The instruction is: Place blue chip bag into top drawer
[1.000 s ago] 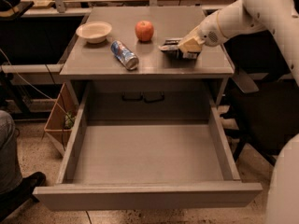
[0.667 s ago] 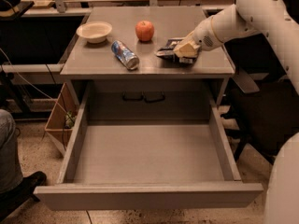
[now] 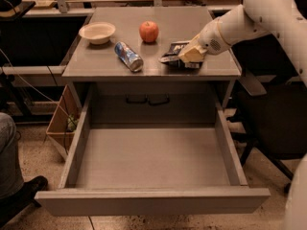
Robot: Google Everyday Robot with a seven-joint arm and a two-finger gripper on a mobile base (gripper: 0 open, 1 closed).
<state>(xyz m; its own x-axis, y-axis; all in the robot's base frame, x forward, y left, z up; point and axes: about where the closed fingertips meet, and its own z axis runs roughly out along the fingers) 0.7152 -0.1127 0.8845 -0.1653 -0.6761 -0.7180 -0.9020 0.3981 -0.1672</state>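
The blue chip bag (image 3: 171,54), dark navy foil, lies on the right part of the grey cabinet top (image 3: 91,63), close to the front edge. My gripper (image 3: 188,56) comes in from the right on a white arm and is shut on the bag's right end, low over the top. The top drawer (image 3: 153,201) is pulled fully out below, a wide shallow grey tray with nothing in it.
A blue-and-silver soda can (image 3: 128,56) lies on its side left of the bag. A red apple (image 3: 148,31) and a white bowl (image 3: 97,32) stand further back. A dark chair (image 3: 273,119) is at the right, a person's leg (image 3: 9,152) at the left.
My gripper and the chip bag have shifted together a little left and toward the front edge of the cabinet top. Nothing else has moved.
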